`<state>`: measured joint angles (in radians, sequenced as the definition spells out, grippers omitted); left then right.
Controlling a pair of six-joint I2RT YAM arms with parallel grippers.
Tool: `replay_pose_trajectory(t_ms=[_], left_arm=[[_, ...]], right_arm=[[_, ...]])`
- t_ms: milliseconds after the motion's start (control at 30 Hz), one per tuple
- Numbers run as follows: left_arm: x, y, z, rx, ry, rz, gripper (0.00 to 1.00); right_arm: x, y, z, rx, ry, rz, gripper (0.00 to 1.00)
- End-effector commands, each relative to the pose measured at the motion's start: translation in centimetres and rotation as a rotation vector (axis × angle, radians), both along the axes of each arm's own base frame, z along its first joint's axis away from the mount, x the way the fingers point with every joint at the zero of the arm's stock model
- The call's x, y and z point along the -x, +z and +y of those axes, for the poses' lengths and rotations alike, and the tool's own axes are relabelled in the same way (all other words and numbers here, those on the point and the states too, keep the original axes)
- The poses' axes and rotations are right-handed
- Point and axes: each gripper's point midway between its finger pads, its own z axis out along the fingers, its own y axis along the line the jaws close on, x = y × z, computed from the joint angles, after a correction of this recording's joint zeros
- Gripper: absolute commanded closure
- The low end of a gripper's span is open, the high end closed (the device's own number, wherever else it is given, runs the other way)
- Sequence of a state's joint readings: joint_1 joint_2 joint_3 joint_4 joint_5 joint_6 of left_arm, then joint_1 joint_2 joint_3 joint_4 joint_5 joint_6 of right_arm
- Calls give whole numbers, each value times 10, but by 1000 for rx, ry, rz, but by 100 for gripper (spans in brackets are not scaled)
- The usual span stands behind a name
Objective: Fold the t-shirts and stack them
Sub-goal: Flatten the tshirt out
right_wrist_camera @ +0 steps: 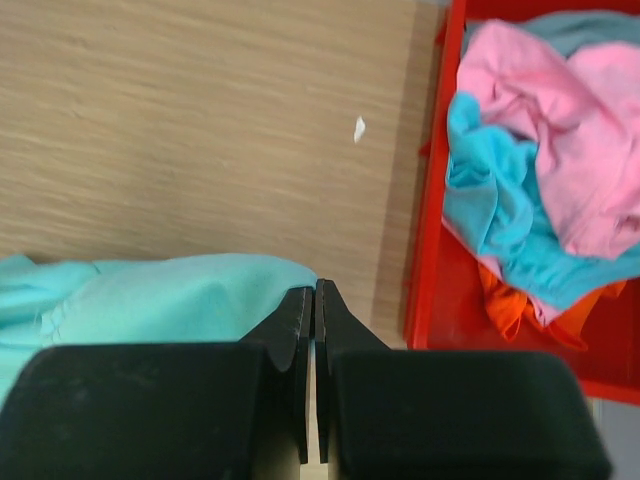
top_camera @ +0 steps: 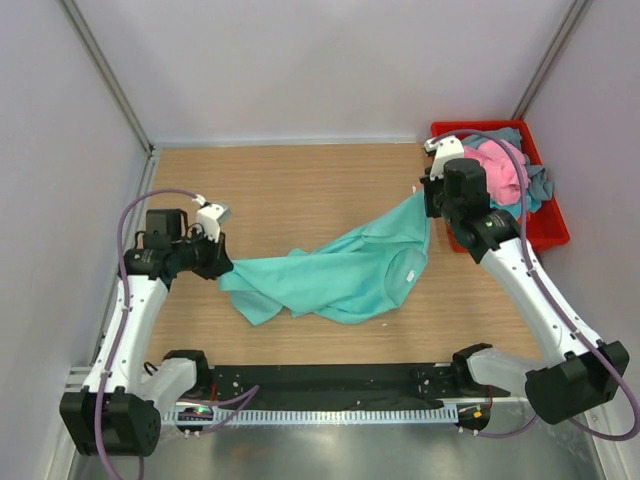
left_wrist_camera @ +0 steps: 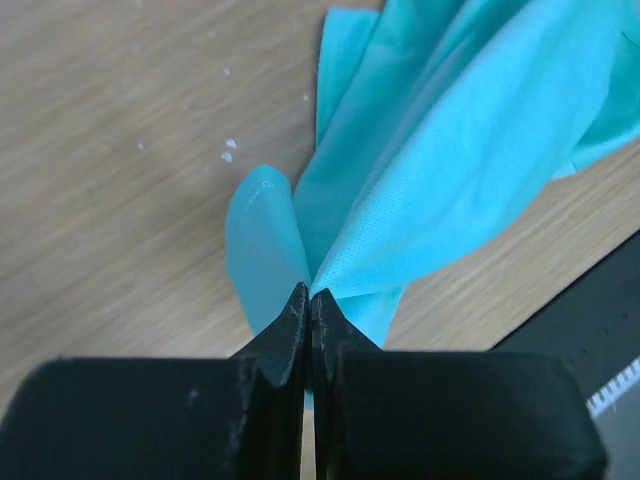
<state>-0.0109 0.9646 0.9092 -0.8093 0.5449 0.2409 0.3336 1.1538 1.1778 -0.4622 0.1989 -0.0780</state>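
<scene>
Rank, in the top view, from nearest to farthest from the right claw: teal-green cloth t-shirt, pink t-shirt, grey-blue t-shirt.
1. Teal-green cloth t-shirt: held in the right claw.
2. Pink cloth t-shirt: red plastic bin, left part.
3. Grey-blue cloth t-shirt: same bin, right edge.

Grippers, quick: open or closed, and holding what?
Left gripper: closed on the teal shirt.
Right gripper: closed on the same shirt.
</scene>
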Motion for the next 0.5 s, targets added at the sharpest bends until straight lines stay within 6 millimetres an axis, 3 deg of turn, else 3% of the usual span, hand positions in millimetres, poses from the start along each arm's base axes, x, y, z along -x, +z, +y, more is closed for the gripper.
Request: replay_pose_trajectory(t_ms=[0,133,200,300,367,400,433,467], left_arm=[[1,5,-1,23,13,31,100],[1,1,-14,93,-28,140,98],[-1,-6,-17,109,-39,226,85],[-5,-7,-22,137,-49,294,36],[-10,-8,-21,139,-36,284,18],[-14,-9,-20,140,-9,274,14],[-28,-6,-19,133,8,210,10],[-34,-12,-12,103,40,193,9]], right_arm=[[1,-3,-10,-14,-69,-4,99],[-11,-25,-12,-9,-87,38,99],[-20,-32,-13,1,-97,44,99],[-35,-49,-13,27,-91,62,99],[-45,-64,-7,54,-53,94,99],[-50,-69,-8,68,-62,97,96],[-54,-71,-11,80,-78,95,88],[-59,-73,-16,117,-93,93,69]])
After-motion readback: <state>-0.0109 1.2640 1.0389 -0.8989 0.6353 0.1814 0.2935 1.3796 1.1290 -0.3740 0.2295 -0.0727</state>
